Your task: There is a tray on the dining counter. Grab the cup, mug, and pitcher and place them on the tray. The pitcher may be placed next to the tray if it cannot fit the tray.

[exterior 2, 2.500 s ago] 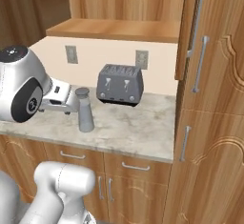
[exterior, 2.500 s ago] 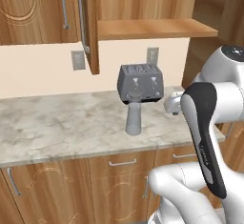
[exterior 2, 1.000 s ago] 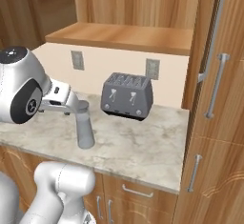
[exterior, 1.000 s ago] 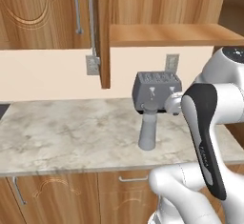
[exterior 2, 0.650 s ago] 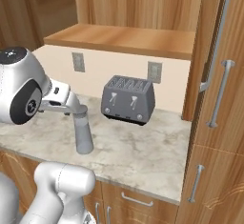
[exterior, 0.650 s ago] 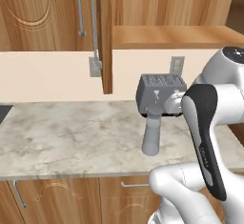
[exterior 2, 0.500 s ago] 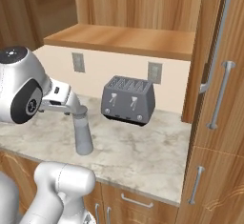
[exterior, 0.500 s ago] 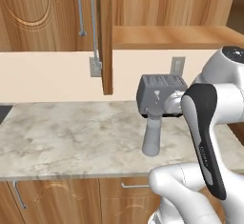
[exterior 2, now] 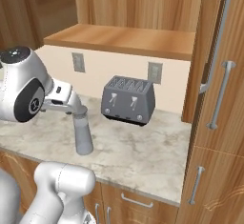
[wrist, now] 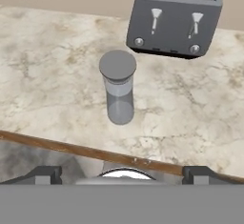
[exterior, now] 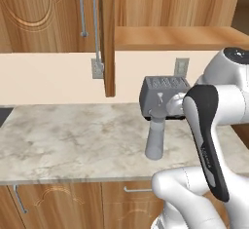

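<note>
The grey pitcher [exterior: 155,138] stands upright on the marble worktop [exterior: 68,140], apart from everything else, nearer the front edge than the back wall. In the hand view it sits in the middle of the picture, its flat round top [wrist: 117,65] facing the camera. Behind it, close to the wall, stands a boxy grey toaster [exterior 2: 128,99] with four slots and two levers on its front; a gap of bare marble lies between the two. The gripper [wrist: 121,171] hovers above and in front of the pitcher, over the worktop's front edge, its two dark fingertips [wrist: 45,173] spread wide at the bottom corners of the hand view, released and holding nothing. Two wall outlets [exterior 2: 78,62] sit on the beige backsplash under a wooden shelf [exterior 2: 124,39], and tall wood cabinets [exterior 2: 219,89] close off the worktop's right end.
</note>
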Controlling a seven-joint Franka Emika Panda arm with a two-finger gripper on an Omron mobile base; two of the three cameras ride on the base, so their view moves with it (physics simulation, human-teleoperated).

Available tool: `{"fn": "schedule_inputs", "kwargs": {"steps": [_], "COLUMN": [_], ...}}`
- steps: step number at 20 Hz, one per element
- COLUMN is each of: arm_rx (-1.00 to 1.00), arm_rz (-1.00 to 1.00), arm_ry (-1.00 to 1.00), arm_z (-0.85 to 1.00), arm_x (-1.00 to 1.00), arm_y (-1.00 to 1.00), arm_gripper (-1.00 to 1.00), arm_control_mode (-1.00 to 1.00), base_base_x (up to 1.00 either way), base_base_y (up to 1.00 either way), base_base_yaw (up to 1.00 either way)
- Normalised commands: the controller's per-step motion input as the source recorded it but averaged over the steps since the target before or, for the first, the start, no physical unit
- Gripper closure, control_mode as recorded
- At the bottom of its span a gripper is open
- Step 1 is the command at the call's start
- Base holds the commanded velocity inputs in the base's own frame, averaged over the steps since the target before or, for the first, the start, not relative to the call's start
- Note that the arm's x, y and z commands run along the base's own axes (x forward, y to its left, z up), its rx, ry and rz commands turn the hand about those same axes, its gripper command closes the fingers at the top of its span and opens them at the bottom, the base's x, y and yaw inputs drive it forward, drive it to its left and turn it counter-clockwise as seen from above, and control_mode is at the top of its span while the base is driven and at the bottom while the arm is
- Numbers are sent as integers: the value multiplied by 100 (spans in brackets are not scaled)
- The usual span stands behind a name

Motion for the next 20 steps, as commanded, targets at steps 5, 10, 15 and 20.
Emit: {"fn": "schedule_inputs", "kwargs": {"steps": [5,10,15,20], "arm_rx": [0,0,-2,-6], "arm_rz": [6,9,4,2], "arm_ry": [0,0,0,0], "arm_z": [-34,-37,-40,-39], "arm_x": [42,35,28,28], "arm_y": [0,0,5,1], "arm_gripper": [-100,-100,-100,-100], "arm_control_mode": [-100,-100,-100,-100], "base_base_x": [0,0,0,0], "base_base_y": [0,0,0,0], "base_base_yaw": [0,0,0,0]}}
